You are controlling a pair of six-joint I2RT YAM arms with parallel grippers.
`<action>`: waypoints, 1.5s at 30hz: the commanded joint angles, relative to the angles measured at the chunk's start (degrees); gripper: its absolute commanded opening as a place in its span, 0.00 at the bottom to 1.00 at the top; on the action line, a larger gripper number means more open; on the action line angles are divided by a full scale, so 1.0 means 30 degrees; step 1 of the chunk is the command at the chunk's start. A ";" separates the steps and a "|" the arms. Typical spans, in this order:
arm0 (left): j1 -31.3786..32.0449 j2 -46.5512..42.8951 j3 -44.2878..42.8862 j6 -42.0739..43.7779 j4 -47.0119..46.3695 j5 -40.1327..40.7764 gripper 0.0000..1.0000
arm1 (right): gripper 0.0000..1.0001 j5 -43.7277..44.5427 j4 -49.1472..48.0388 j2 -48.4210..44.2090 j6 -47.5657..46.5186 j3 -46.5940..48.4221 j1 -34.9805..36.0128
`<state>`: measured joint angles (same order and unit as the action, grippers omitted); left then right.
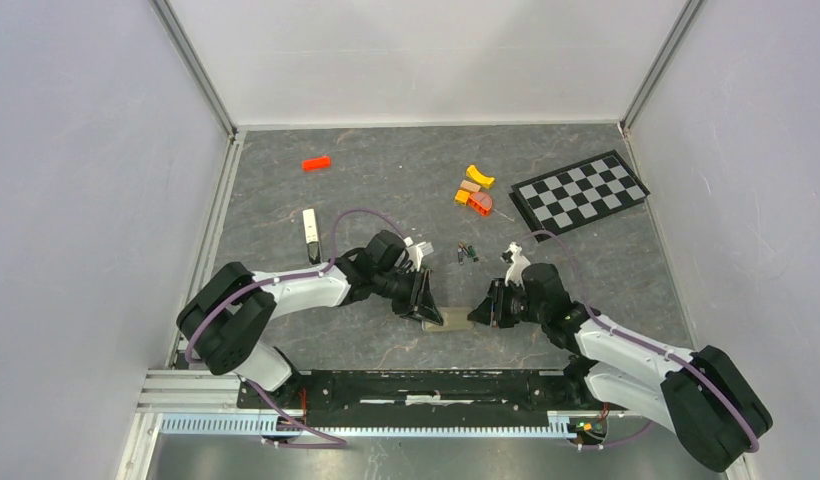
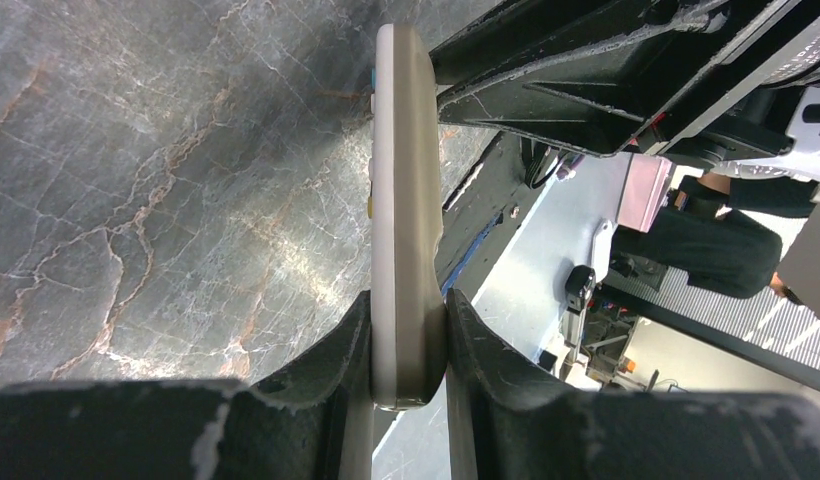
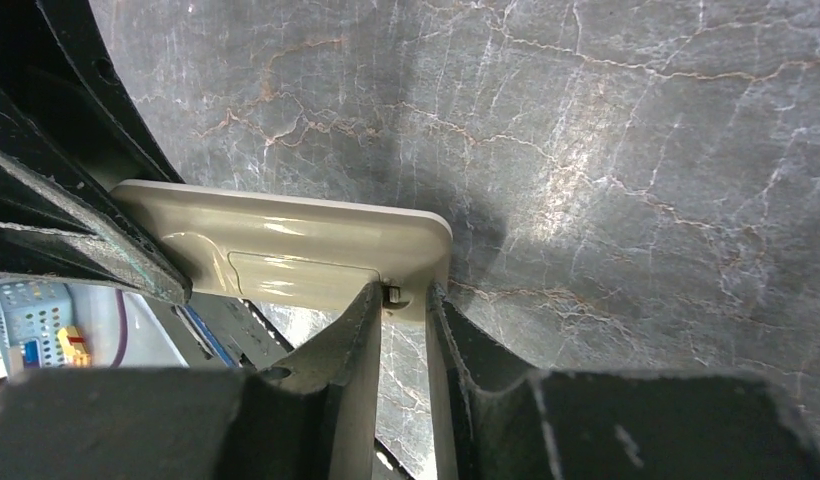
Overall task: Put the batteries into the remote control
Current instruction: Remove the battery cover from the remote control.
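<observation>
The grey stone-patterned table carries everything here. My two arms reach inward from the near edge and meet just short of its middle.

A black-and-white checkered board lies toward the far right corner, turned at an angle.

The remote control is between my claws, close to the near edge and about midway between the left and right edges. It is turned up on its long side, with the tan back and its battery cover facing my right wrist.

My left claw is clamped on one end of the remote control, its fingers pressed against both flat faces.

My right claw is narrow. Its fingers sit on either side of the remote's corner, by a small tab on the edge. I cannot tell whether they are pressing on it or only bracketing it.

A thin white bar with a black end lies toward the left edge. A red block lies beyond it, nearer the far edge. A cluster of orange and yellow blocks sits just left of the board.

The batteries, small and dark, lie together on the table just beyond my claws, apart from the remote control.
</observation>
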<state>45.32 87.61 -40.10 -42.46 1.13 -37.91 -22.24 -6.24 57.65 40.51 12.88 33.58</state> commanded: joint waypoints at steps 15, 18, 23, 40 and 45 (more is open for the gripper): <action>0.0128 0.0513 0.0654 -0.0042 0.1824 0.2967 0.02 | 0.17 -0.0174 -0.2765 -0.1892 0.1646 -0.0988 0.0087; 0.0129 0.0512 0.0791 -0.0086 0.1910 0.3593 0.02 | 0.20 0.0328 -0.2465 -0.2283 0.1642 -0.1125 0.0070; 0.0128 0.0680 0.0839 -0.0152 0.1822 0.3548 0.02 | 0.29 0.0676 -0.2057 -0.2158 0.1599 -0.1439 0.0081; 0.0128 0.0780 0.1142 -0.0692 0.1047 0.2806 0.02 | 0.31 0.0065 -0.4549 -0.1438 0.2420 -0.2542 0.0093; 0.0128 0.0604 0.1169 -0.0760 0.1012 0.2822 0.02 | 0.23 0.0067 -0.4851 -0.1651 0.2666 -0.2612 0.0095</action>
<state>45.39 87.59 -38.96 -43.11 -1.13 -36.58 -20.27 -16.10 52.95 46.72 5.21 33.30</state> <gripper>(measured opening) 0.321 0.253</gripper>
